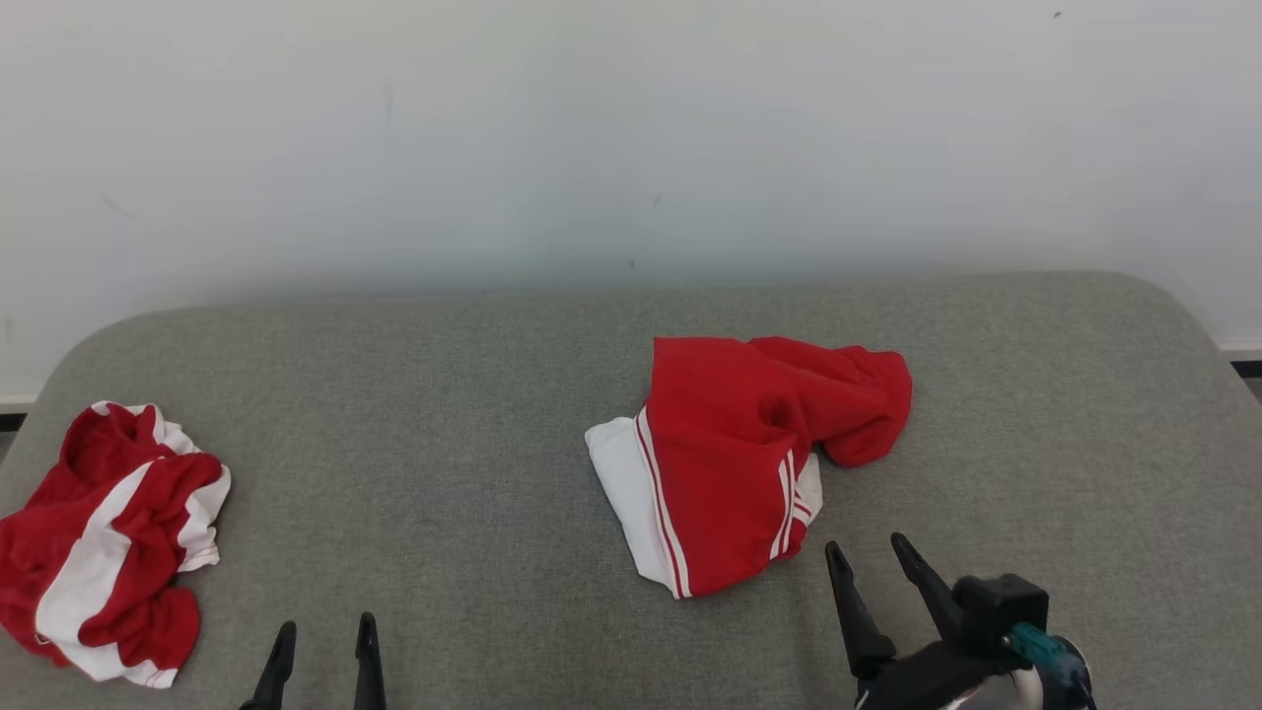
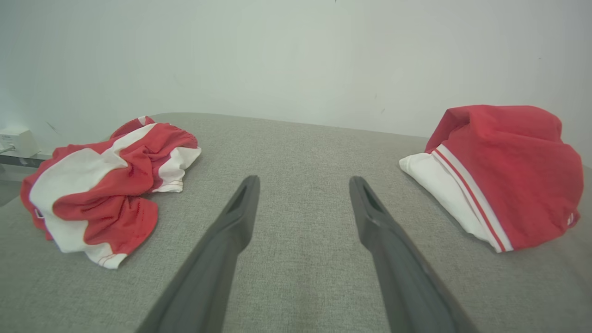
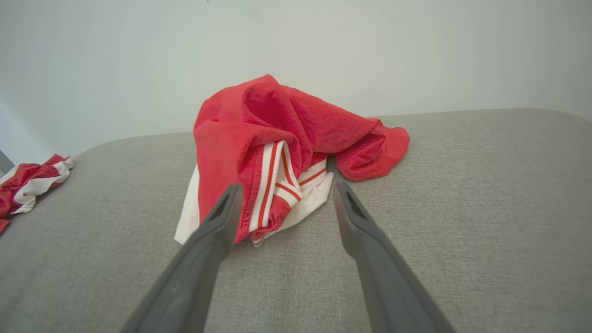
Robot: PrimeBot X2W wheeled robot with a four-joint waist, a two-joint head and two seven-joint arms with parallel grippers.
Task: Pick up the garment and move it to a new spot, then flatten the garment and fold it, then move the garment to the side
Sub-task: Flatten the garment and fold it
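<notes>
Grey pad point(image 1: 444, 473) carries the work. Step in hand: the pick-up (first step; nothing is lifted yet).

The garment point(image 1: 735, 463), red with white striped trim, lies bunched just right of the pad's centre and touches neither gripper. My right gripper point(image 1: 866, 542) hovers just beside its near edge, jaws spread wide and empty. In the right wrist view the striped edge lies between my two fingers, just past their tips. My left gripper point(image 1: 327, 623) sits at the lower left, equally wide and empty, well apart from both garments.

Next move, in my judgement: advance the right gripper onto the near edge, lower until the fingers straddle a fold, then close on cloth only, not on the pad.

Count: two garments (the second garment point(image 1: 108, 542), red and white, lies crumpled at the pad's left edge), two grippers, one pad.
</notes>
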